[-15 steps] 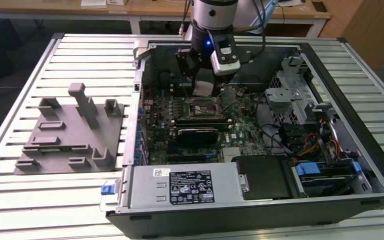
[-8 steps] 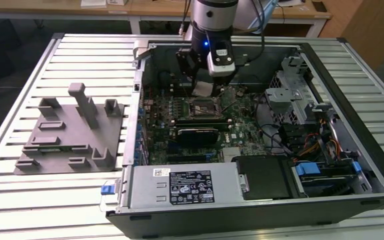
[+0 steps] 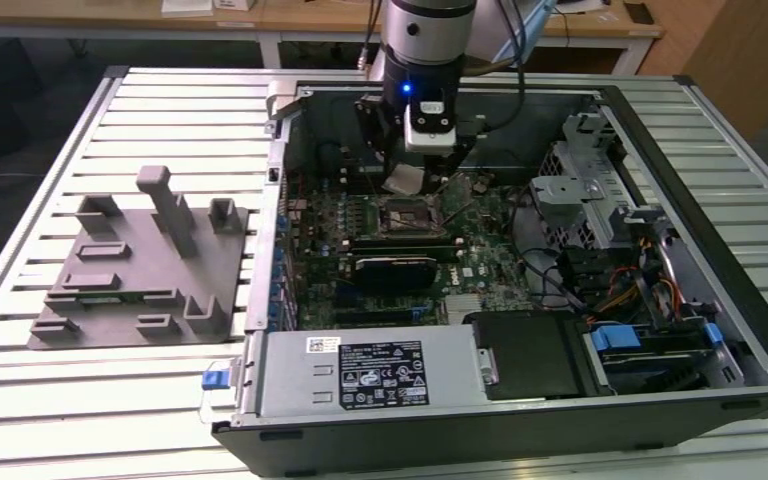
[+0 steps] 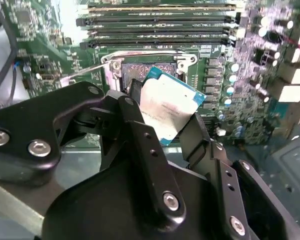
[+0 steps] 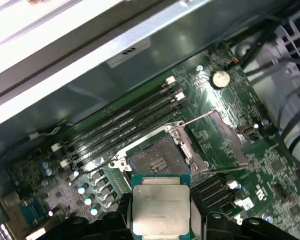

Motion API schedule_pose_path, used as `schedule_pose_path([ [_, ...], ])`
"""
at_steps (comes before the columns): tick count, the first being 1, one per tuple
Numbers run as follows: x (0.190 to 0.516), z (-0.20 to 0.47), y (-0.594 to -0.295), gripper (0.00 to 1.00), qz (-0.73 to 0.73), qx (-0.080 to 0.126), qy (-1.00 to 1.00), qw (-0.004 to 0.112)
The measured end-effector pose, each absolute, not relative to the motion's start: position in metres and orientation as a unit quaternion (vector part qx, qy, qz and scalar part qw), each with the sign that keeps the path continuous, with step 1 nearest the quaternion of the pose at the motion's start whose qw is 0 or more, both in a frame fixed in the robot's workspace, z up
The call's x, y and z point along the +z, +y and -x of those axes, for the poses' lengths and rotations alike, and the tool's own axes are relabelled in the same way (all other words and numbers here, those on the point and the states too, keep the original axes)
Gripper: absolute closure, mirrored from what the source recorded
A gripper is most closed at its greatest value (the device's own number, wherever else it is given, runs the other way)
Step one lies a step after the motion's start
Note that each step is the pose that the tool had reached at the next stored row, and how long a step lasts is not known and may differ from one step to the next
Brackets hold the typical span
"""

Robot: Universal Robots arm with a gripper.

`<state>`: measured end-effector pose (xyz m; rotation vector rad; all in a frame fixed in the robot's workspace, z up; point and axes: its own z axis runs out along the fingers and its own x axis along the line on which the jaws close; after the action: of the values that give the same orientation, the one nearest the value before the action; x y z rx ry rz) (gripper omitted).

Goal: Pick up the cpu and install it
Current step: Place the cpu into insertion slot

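In the second wrist view, the black fingers (image 4: 140, 135) cover two edges of the cpu (image 4: 167, 107). The cpu in turn hides part of the socket (image 4: 140, 70) behind it. In the first wrist view, the near edge of the cpu (image 5: 161, 204) is lost at the frame's edge. In the exterior view, the arm (image 3: 427, 30) is cut off above, and the cpu (image 3: 404, 181) is too small to show detail.

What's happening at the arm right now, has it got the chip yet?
The gripper is shut on the cpu, pinching it by two opposite edges. It holds the chip above the motherboard, close to the socket, inside the opened computer case. The socket is bare with its frame swung open, so the cpu is not seated. The grey fixture plate sits on the table at the exterior view's left.
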<state>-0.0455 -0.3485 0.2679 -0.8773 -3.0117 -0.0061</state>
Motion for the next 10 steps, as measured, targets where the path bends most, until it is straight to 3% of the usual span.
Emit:
schedule_pose_path([
  [10,0.265,0.0455,-0.3485,0.46,0.365,-0.001,-0.931,0.002],
])
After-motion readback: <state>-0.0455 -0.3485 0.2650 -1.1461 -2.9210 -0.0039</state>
